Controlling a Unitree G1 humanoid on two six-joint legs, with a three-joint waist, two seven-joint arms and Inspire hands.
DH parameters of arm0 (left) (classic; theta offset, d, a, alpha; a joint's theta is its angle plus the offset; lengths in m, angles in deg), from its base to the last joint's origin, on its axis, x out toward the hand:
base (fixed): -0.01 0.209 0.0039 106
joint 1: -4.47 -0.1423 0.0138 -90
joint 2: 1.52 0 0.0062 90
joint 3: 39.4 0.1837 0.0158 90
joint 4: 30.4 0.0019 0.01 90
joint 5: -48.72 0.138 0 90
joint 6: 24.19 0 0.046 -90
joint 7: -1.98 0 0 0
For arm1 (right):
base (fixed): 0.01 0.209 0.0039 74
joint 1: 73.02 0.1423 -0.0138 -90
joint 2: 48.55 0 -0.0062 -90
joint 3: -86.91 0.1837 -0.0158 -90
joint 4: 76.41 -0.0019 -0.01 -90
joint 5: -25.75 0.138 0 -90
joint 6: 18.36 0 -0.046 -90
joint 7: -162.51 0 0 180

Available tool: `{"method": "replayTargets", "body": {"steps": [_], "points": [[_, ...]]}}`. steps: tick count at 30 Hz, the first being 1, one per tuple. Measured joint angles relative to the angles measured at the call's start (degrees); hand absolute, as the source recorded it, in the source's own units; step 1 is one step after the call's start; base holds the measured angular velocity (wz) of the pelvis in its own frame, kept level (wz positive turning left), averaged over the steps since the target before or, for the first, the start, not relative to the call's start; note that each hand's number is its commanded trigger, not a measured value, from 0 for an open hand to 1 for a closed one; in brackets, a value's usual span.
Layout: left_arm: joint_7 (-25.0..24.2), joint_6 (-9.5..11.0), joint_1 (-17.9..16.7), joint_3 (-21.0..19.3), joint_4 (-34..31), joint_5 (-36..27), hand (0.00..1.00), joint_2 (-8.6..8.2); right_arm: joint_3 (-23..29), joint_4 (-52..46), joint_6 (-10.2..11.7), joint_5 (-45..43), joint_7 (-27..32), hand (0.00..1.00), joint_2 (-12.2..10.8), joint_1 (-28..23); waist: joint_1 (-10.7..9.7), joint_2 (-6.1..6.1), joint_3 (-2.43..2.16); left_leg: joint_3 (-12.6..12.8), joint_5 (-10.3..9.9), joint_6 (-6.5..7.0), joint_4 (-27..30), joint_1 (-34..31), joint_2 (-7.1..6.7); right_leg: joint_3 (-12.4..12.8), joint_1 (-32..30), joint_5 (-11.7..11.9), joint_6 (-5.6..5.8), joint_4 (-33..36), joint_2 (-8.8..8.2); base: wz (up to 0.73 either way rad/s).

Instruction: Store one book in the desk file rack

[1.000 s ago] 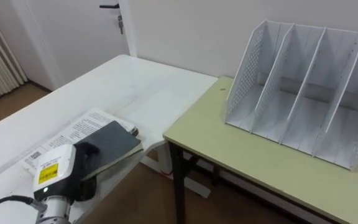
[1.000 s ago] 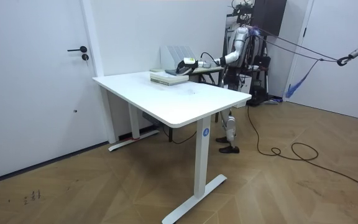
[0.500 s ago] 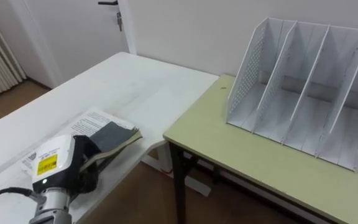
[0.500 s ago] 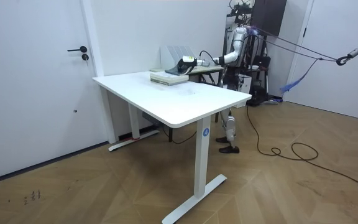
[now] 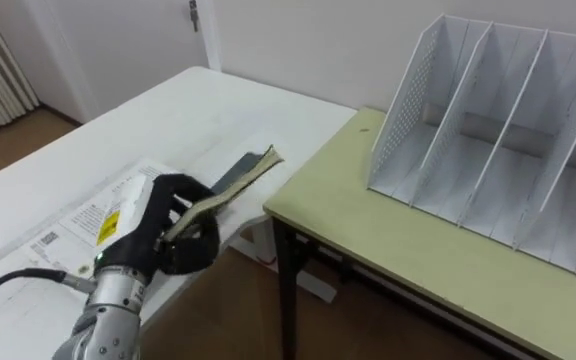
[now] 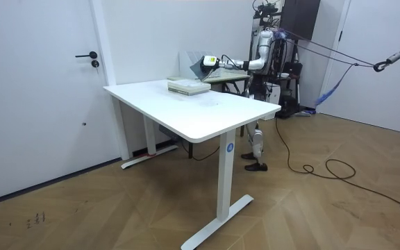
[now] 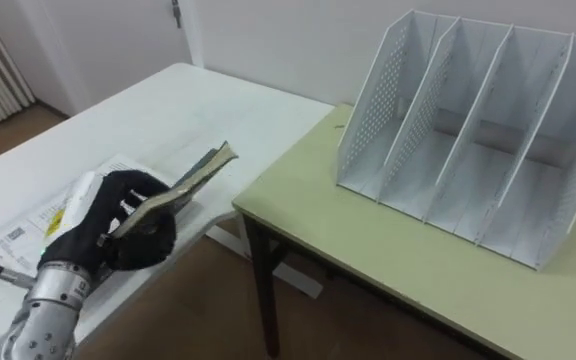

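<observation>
The dark book [image 5: 243, 175] is held in the air well left of the file rack [image 5: 488, 150], its near end pinched by the left hand [image 5: 190, 245], whose fingers curl round it. Holding one end probably leaves the other free to enter a slot. Its long axis runs from the hand toward the rack, far end raised, cover turned nearly edge-on.

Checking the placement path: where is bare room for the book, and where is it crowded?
The slots of the file rack stand empty; the green desk before it is bare. The white table is bare toward the wall. Crowded: its near edge, where the left hand grips the book over a printed booklet.
</observation>
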Motion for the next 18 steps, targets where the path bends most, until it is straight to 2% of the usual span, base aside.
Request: {"method": "replayTargets", "body": {"steps": [6, 13, 18], "points": [[-6.03, 0.79, 0.0, 0.0, -3.13, -15.11, 1.0, 0.07, 0.12, 0.29, 1.44, -0.53, -0.25, 0.0, 0.06, -0.07, 0.06, -0.04, -0.02, 0.02, 0.0, 0.0, 0.01, -0.59, 0.07, -0.05, -0.58, 0.09, -0.07, 0.19, 0.01, -0.01], [-9.95, 1.57, -0.19, -0.6, -5.86, -21.81, 1.0, 0.21, 0.73, 0.18, 1.85, -2.12, -2.49, 0.0, 0.15, -0.19, 0.24, -0.27, -0.14, 0.03, 0.0, 0.0, 0.01, -0.55, 0.12, 0.02, -0.81, 0.1, -0.09, 0.42, 0.02, 0.0], [-14.29, 1.97, -0.58, -0.49, -6.97, -30.02, 1.0, 0.18, 0.7, -0.18, 2.01, -2.09, -2.61, 0.0, 0.19, -0.49, 1.18, -0.31, -0.16, 0.05, 0.0, 0.0, 0.15, -0.47, 0.14, 0.1, -0.7, 0.1, -0.09, 0.94, 0.0, 0.0]]}}
